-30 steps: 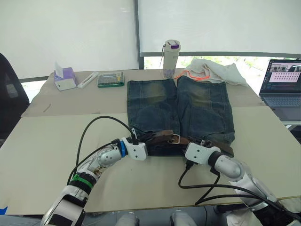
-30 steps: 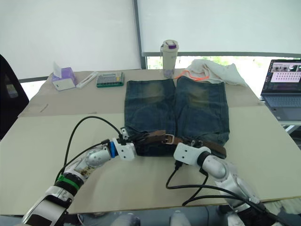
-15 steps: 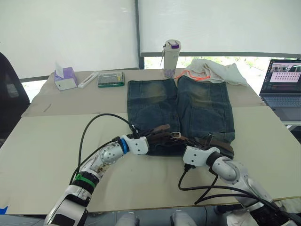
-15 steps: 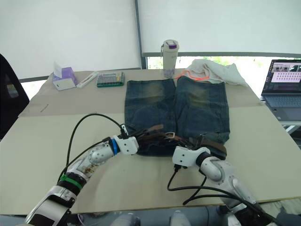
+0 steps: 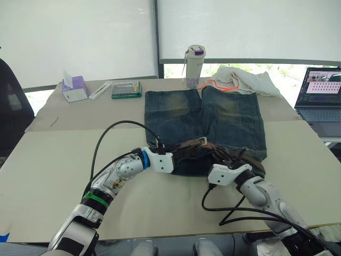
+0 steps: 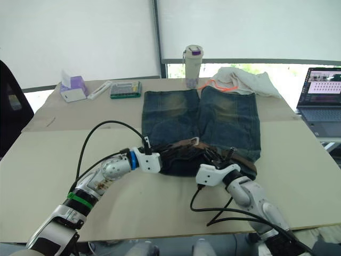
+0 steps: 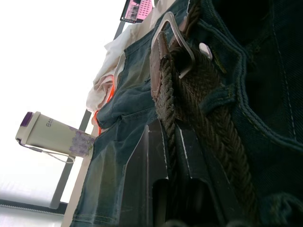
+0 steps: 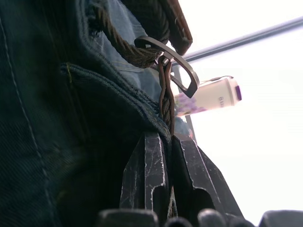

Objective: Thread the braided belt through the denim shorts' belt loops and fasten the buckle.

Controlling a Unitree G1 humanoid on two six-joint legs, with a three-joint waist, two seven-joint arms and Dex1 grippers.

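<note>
The denim shorts (image 5: 229, 117) lie flat on the table, waistband toward me. The braided belt (image 5: 187, 148) runs along the waistband, bunched and lifted in the middle. Its silver buckle (image 5: 202, 141) stands raised above the denim. My left gripper (image 5: 178, 156) is at the waistband's left half, shut on the braided belt (image 7: 182, 94) just short of the buckle (image 7: 177, 45). My right gripper (image 5: 228, 158) is at the right half, shut on a thin run of belt (image 8: 165, 101) that leads up to the buckle (image 8: 177, 66). A belt loop (image 7: 215, 94) wraps the strap.
A bottle (image 5: 194, 65) and a white cloth with orange cord (image 5: 240, 79) sit beyond the shorts. A laptop (image 5: 322, 96) is at the far right. A tissue box (image 5: 73, 88), a white stick (image 5: 99, 90) and a calculator (image 5: 126, 89) sit at the far left. Black cables (image 5: 109, 138) loop over the table.
My left gripper has moved right along the waistband with the belt. The right gripper has shut on the belt. The buckle has risen off the denim and the waistband has bunched.
</note>
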